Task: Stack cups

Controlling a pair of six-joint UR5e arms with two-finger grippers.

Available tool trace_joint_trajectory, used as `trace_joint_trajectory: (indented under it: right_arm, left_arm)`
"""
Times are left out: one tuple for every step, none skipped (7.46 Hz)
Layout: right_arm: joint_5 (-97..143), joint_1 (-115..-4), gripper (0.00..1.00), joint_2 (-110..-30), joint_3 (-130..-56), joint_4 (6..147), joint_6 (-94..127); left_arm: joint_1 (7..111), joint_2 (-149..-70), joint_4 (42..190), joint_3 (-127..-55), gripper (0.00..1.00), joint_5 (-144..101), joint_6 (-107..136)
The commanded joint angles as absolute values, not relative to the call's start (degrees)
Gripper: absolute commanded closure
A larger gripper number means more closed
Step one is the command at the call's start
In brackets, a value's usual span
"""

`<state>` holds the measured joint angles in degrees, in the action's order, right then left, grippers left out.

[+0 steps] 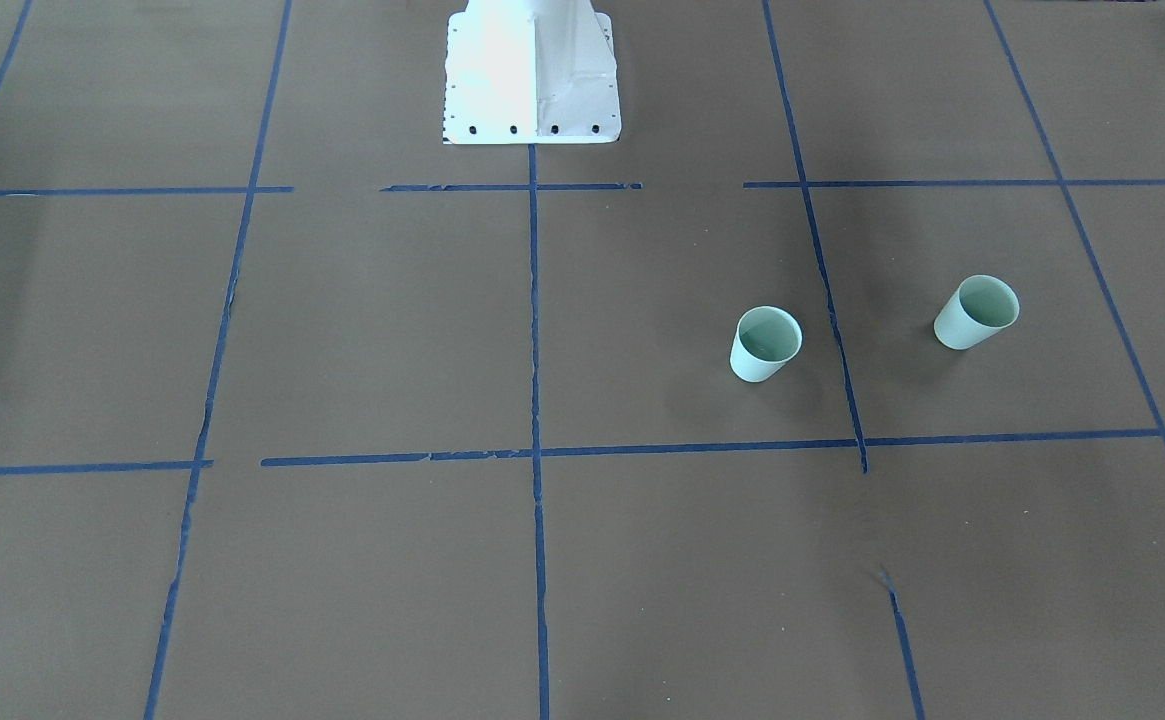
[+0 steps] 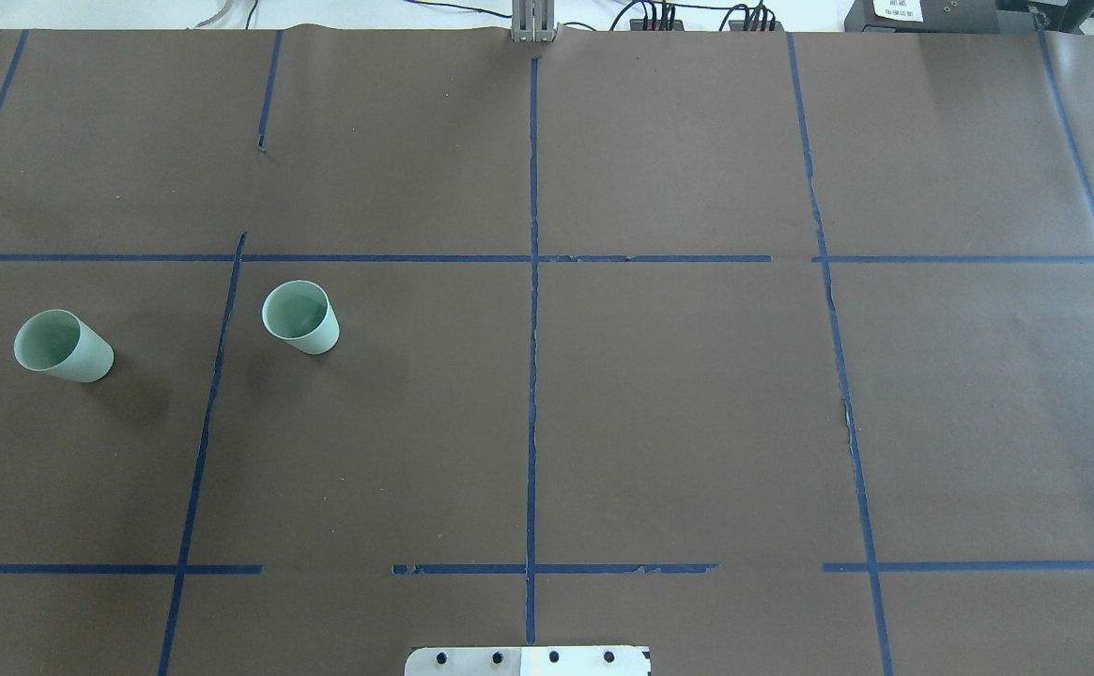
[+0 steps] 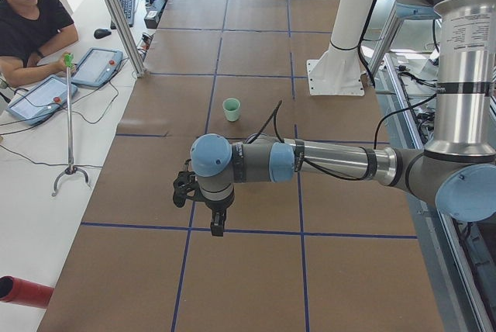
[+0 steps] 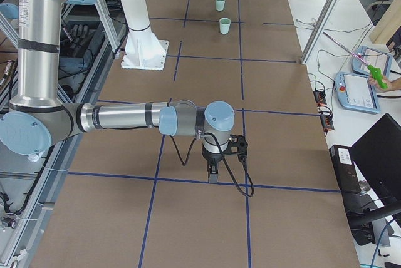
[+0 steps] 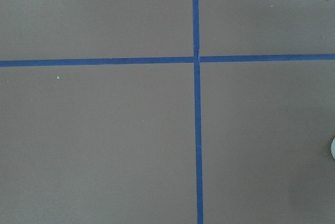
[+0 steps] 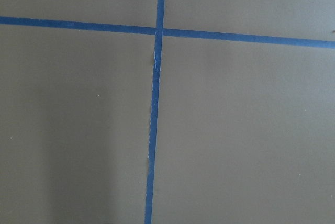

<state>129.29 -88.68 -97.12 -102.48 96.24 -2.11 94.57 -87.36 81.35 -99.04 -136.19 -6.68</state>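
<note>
Right now both mint-green cups stand upright and apart on the left half of the brown surface, roughly midway between the robot's edge and the far edge. The outer cup (image 2: pixel 64 345) is close to the left edge. The inner cup (image 2: pixel 300 317) sits further toward the middle, and a blue tape line (image 2: pixel 216 376) runs between them. Nothing touches either cup. The left hand (image 3: pixel 218 228) hangs pointing down above the surface. The right hand (image 4: pixel 213 174) hangs the same way toward the right edge. Both hands show only from the side, so I cannot tell whether they are open or closed.
</note>
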Motion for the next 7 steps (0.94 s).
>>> trace_joint_trajectory:
  right_arm:
    - [129.3,-88.7,0.0,-97.1,-102.5,96.2,-2.1]
    - [129.3,-88.7,0.0,-97.1,-102.5,96.2,-2.1]
    - [129.3,-88.7,0.0,-97.1,-102.4,96.2,-2.1]
    - [129.3,-88.6,0.0,-97.1,-102.5,96.2,-2.1]
    - [129.3,-88.7,0.0,-97.1,-102.5,96.2,-2.1]
    - [129.3,-88.7,0.0,-97.1,-102.4,96.2,-2.1]
    - [129.3,-88.7,0.0,-97.1,-102.5,96.2,-2.1]
  left_arm:
    - [94.5,-87.1,81.0,-100.3,0.0,-136.1,-11.4]
    - [94.5,-87.0,80.8,-100.7,0.0,-135.9,-11.4]
    - [94.4,-87.2,80.9,-100.1,0.0,-136.1,-10.4]
    - [94.4,-86.3,81.6,-99.7,0.0,-136.0,-10.9]
    - [94.4,-86.0,81.7,-99.8,0.0,-135.6,-10.6]
    - [94.1,-86.0,84.5,-99.5,0.0,-136.1,-10.5]
    - [91.2,-86.0,88.6,-99.7,0.0,-136.8,-6.2]
